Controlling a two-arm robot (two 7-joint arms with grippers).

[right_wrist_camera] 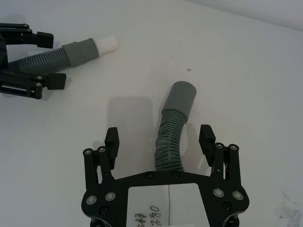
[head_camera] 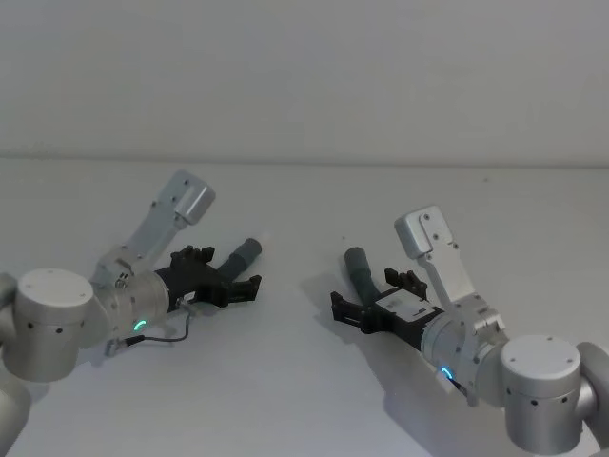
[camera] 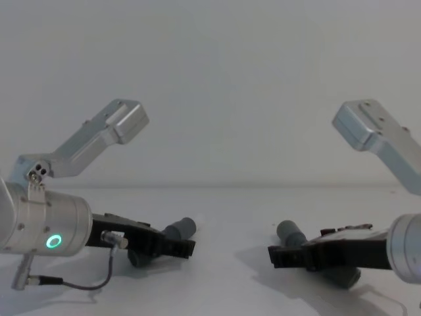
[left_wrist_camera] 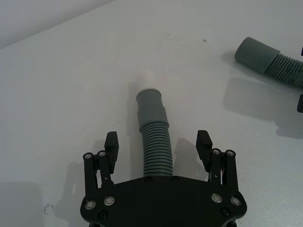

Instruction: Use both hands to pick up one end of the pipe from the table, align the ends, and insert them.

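Because each hose piece has to be lifted by its ribbed body, leaving its cuff free for mating, both grippers sit low over the table (left_wrist_camera: 57,94) on the robot's side of the white tip (left_wrist_camera: 147,79). The left gripper (left_wrist_camera: 157,142) straddles the straight hose piece (left_wrist_camera: 155,158) just behind that tip's grey cuff (left_wrist_camera: 151,106). Its fingers are spread wide with a gap on either side of the ribs, so nothing is pinched. Well to the right of the white tip, the right gripper (right_wrist_camera: 159,135) straddles the curved hose piece (right_wrist_camera: 169,142) the same way, its fingers likewise spread and apart from the ribs. Whether either pair is down at table level is hard to judge from the chest view. Farther out, the white tip lies on the table, pointing away and a little rightward. The socket cuff (right_wrist_camera: 181,97) lies well apart to its right, leaning back towards it. That slight convergence probably shortens the swing needed to line the ends up once both pieces are raised.
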